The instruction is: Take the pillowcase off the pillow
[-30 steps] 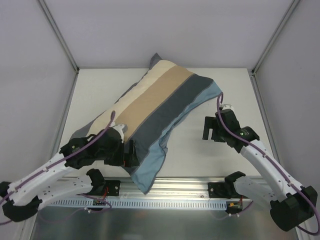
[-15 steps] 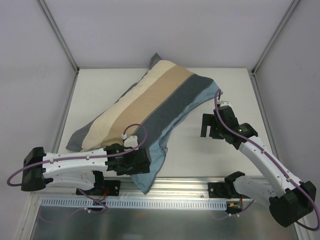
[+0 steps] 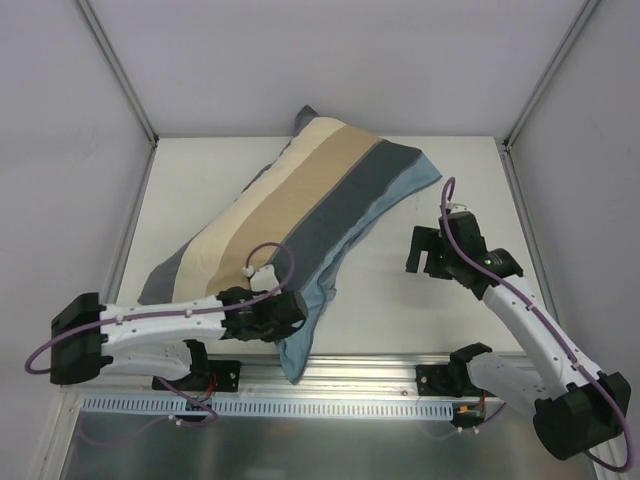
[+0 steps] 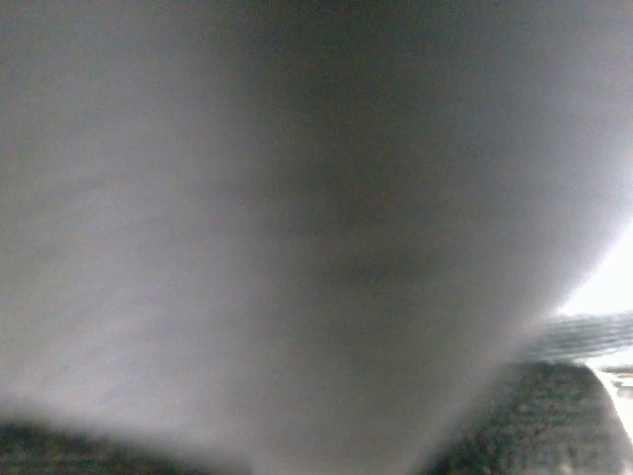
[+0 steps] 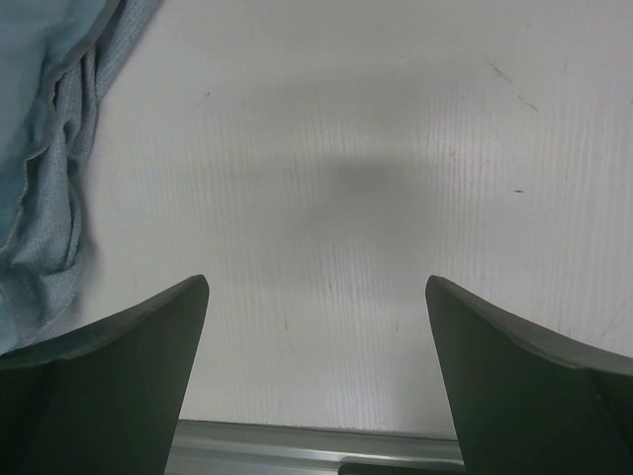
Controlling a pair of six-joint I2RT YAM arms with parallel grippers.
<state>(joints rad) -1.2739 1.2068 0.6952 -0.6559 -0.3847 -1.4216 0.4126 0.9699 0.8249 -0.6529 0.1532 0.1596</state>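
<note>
The striped pillowcase lies diagonally across the table, stuffed full, so the pillow inside it is hidden. Its light blue near corner hangs down toward the front rail. My left gripper is pushed into that near edge, the cloth gathered around it, and it looks shut on the pillowcase. Blurred grey cloth fills the left wrist view and hides the fingers. To the right of the pillowcase, my right gripper hovers open over bare table, nothing between its fingers. A crumpled light blue edge of the pillowcase shows at its left.
The white table is enclosed by grey walls on three sides. An aluminium rail runs along the near edge and also shows just below the right fingers as a metal rail.
The left arm swung low and rightward into the pillowcase's near edge. The blue flap has drawn in toward the gripper. The right gripper edged slightly right.
</note>
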